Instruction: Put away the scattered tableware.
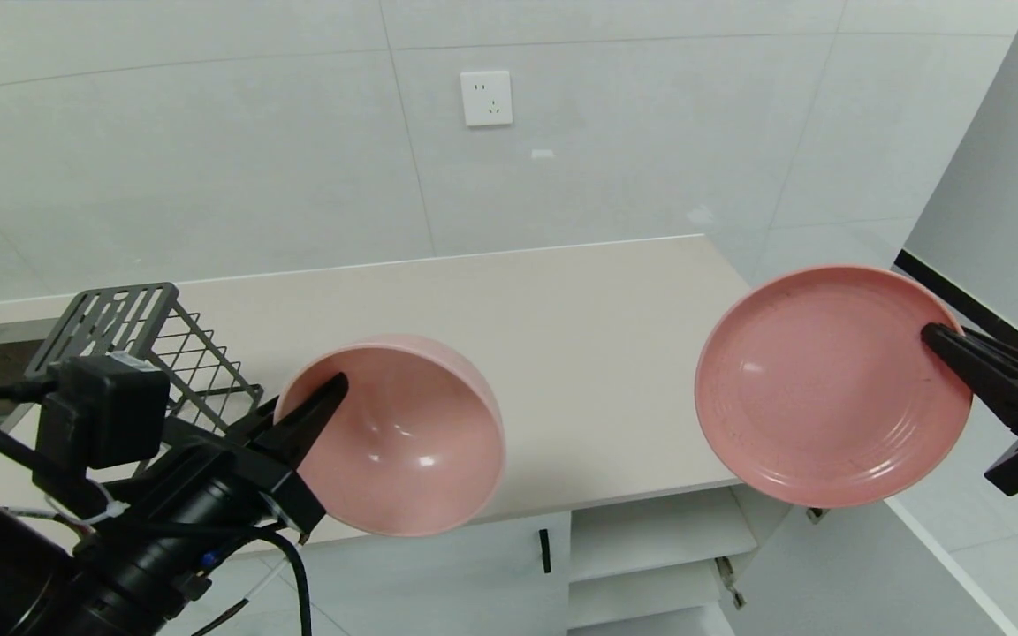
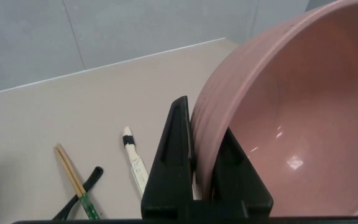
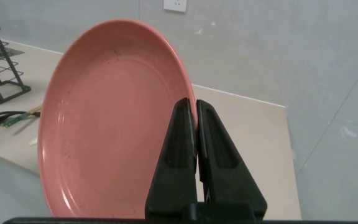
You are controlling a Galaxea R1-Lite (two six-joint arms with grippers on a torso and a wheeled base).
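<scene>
The pink bowl (image 1: pixel 403 437) is glossy and deep, with faint ridges under its rim. It hangs tipped on its side over the front of the beige counter (image 1: pixel 562 336), mouth facing the head camera. The left gripper (image 1: pixel 332 389) is clamped on its rim, one finger inside and the other hidden behind the wall. The matching pink plate (image 1: pixel 827 384), ringed with shallow grooves, stands nearly on edge past the counter's right end, its face turned toward the head camera. The right gripper (image 1: pixel 938 336) pinches its rim. Chopsticks (image 2: pixel 70 171) lie on the counter beneath the bowl, cut off by the frame edge.
</scene>
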